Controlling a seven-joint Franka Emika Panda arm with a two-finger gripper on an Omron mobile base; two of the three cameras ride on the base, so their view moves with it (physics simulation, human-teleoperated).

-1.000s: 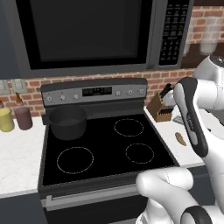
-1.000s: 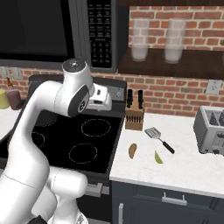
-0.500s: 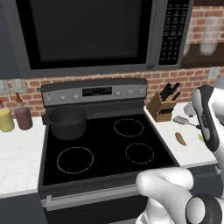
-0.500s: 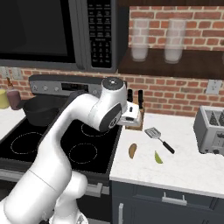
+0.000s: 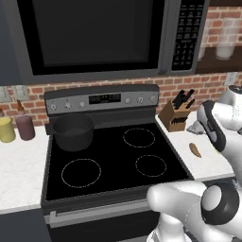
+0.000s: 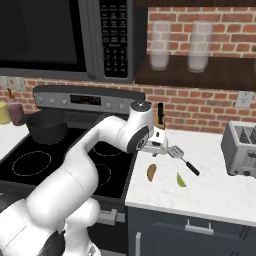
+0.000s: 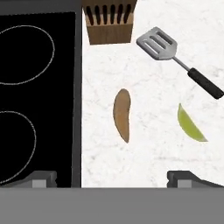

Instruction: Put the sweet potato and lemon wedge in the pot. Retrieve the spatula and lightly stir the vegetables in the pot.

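The sweet potato (image 7: 122, 114) is an orange-brown lump lying on the white counter just right of the stove, also seen in the right base view (image 6: 151, 172) and the left base view (image 5: 194, 150). To its right lies the yellow-green lemon wedge (image 7: 189, 124) (image 6: 180, 180). Beyond them rests the spatula (image 7: 157, 43) (image 6: 182, 159), its black handle pointing right. My gripper (image 7: 114, 177) (image 6: 156, 145) hangs open above the counter, over the sweet potato, holding nothing. The dark pot (image 5: 73, 132) (image 6: 47, 125) stands on the stove's back left burner.
A wooden knife block (image 7: 109, 22) (image 5: 175, 116) stands at the back by the stove's edge. A toaster (image 6: 241, 155) sits at the far right. Yellow (image 5: 6, 129) and maroon (image 5: 25, 127) jars stand left of the stove. A microwave (image 5: 94, 38) hangs overhead.
My arm has swung right, from above the stove to over the counter beside it. The gripper stays open. Nothing on the counter has moved.
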